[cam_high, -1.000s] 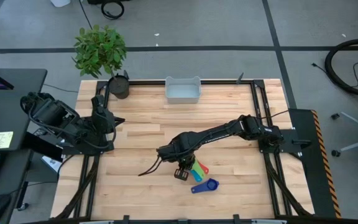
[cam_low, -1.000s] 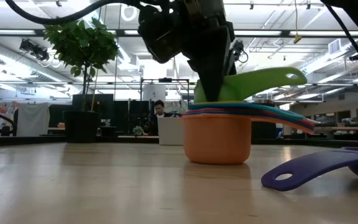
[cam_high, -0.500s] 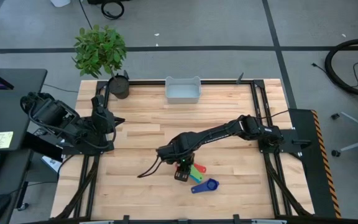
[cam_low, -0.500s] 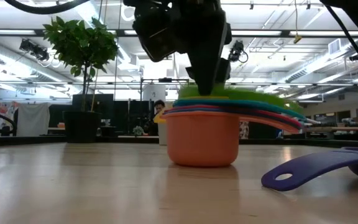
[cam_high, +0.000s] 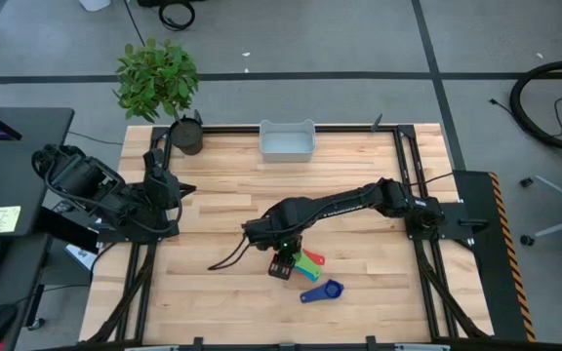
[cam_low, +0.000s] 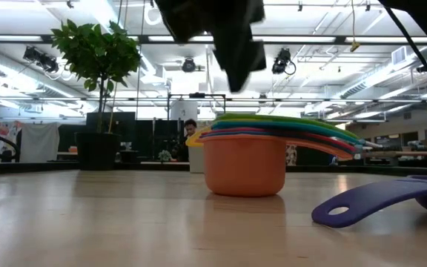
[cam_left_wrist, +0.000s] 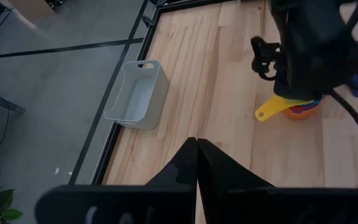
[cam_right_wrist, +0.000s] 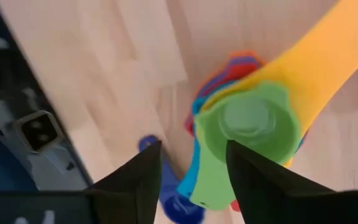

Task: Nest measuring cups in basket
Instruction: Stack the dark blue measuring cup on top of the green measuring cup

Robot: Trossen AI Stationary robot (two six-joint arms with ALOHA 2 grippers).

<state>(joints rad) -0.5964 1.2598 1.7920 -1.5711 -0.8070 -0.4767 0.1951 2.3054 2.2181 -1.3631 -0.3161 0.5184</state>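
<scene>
The nested stack of measuring cups (cam_low: 247, 159) stands on the bench (cam_high: 222, 214), lower centre of the high view, orange cup at the bottom, green cup (cam_right_wrist: 248, 127) on top. The right gripper (cam_right_wrist: 188, 180) hangs just above the stack with fingers partly open, holding nothing. A loose blue cup (cam_high: 322, 291) lies just beside the stack, not yet nested.

You should take the blue cup by its handle, or, if it is the widest, set the stack into it instead; which is wider cannot be told. Keep the descent straight so the fanned handles do not tip the stack.

The basket (cam_high: 287, 141) sits at the upper centre edge, well apart from the stack. The left gripper (cam_left_wrist: 196, 171) waits at the left side, fingers shut. The bench is pale wood strips. A plant (cam_high: 156, 76) stands at upper left. Beyond is an open hall with ceiling lights.
</scene>
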